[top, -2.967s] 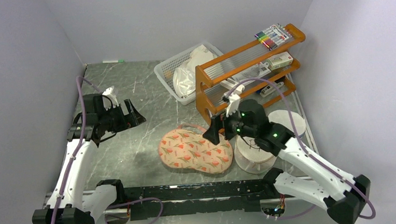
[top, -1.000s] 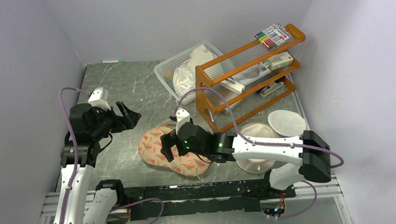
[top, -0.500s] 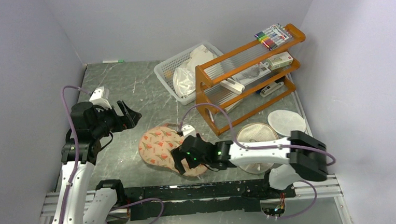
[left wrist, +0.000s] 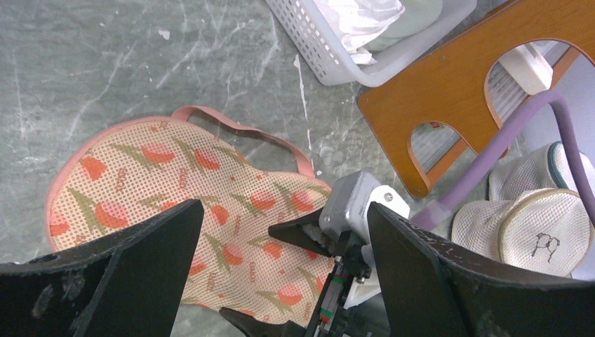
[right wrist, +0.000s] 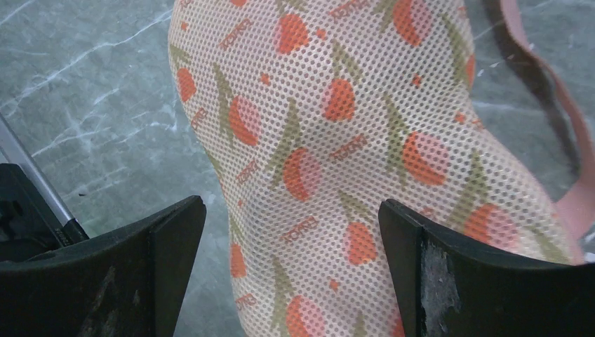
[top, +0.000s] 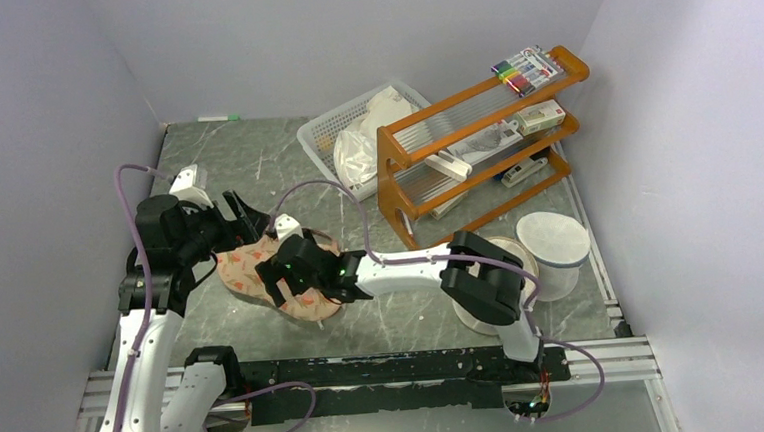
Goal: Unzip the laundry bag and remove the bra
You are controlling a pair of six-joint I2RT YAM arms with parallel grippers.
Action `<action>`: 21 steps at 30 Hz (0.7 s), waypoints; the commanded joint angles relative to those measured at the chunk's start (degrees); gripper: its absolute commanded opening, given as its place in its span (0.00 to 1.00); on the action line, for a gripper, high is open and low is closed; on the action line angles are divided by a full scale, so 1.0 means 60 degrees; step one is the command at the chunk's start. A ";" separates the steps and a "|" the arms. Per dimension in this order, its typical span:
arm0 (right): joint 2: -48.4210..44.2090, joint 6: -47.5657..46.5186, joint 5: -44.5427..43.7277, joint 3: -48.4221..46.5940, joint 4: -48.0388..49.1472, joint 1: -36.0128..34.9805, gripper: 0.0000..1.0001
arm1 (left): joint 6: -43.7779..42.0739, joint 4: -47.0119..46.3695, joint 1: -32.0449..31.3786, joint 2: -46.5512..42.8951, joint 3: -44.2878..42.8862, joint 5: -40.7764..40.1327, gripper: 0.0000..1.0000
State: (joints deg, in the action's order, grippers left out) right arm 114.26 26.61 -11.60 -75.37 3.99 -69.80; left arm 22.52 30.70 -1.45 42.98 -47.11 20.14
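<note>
The laundry bag point(top: 233, 270) lies near the table's point(top: 255, 164) left edge, bra unseen. The left tool point(left wrist: 281, 225) and right tool point(right wrist: 291, 225) hover spread over it. Locate the zip pull along the pink rim point(left wrist: 56, 182); pin fabric first.

open table point(top: 216, 156) toward the far left corner; white basket point(top: 321, 140) at the middle of the back edge; wooden rack point(top: 388, 171) and mesh drums point(top: 556, 240) crowd the right side.

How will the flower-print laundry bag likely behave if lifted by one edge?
Probably floppy: the laundry bag is thin perforated mesh lying on the table, so it should droop. Likely light, sliding easily on the smooth stone-look top. Its loose pink loop could snag.
</note>
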 commanded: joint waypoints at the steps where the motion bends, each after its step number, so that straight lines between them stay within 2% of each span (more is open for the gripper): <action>1: -0.0757 -0.0744 -0.0354 -0.0236 -0.0349 0.0168 0.97 | -0.0004 -0.0062 -0.0053 -0.0259 0.0059 0.0089 0.99; 7: -0.3228 -0.0817 0.0049 0.1635 -0.1377 0.0154 1.00 | -0.0051 -0.0143 -0.0051 -0.0262 0.0048 0.0281 1.00; 13: -0.4982 0.0223 0.0572 0.3887 -0.2341 0.0030 0.99 | -0.0064 -0.0231 -0.0022 -0.0272 0.0101 0.0389 0.99; 18: -0.5233 0.1149 0.0126 0.4784 -0.2232 -0.0622 0.84 | -0.0095 -0.0304 -0.0007 -0.0231 0.0114 0.0577 1.00; 21: -0.5178 0.1510 -0.0049 0.5216 -0.1425 -0.0947 0.74 | -0.0092 -0.0351 -0.0007 -0.0293 0.0137 0.0609 1.00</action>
State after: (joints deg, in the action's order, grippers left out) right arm 83.33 30.96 -10.15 -45.71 -8.71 -73.32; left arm 22.50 30.24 -1.54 41.80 -47.03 21.85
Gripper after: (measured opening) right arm 0.794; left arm 0.994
